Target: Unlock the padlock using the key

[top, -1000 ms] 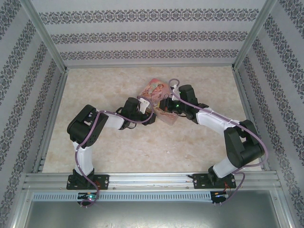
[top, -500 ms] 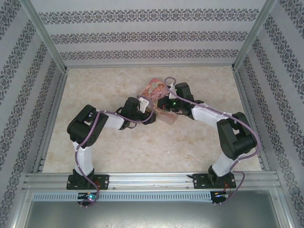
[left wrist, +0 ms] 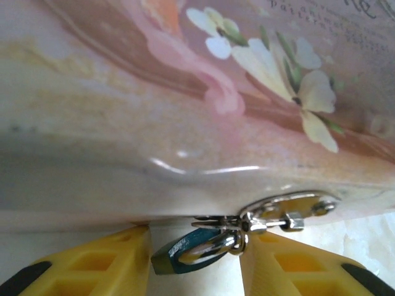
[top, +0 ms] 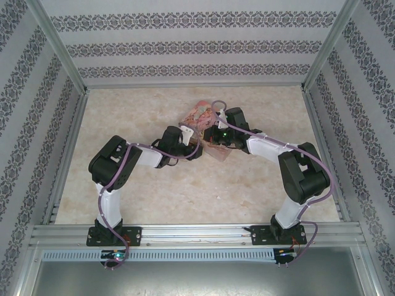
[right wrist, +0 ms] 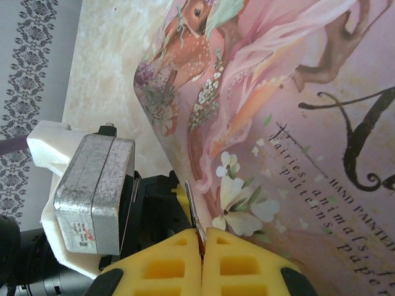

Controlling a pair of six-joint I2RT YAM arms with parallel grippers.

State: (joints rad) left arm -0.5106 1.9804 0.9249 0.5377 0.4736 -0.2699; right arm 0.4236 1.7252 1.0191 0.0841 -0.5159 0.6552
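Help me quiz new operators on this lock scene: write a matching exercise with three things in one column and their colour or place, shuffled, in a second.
Things:
1. padlock
2. key
3. pink tin

Descriptions:
A. painted with a fawn and flowers
B. blue body, hooked to the silver clasp, between the yellow left fingers
C. thin grey metal, pinched by the closed right fingers

Pairs: 1-B; 2-C; 3-A
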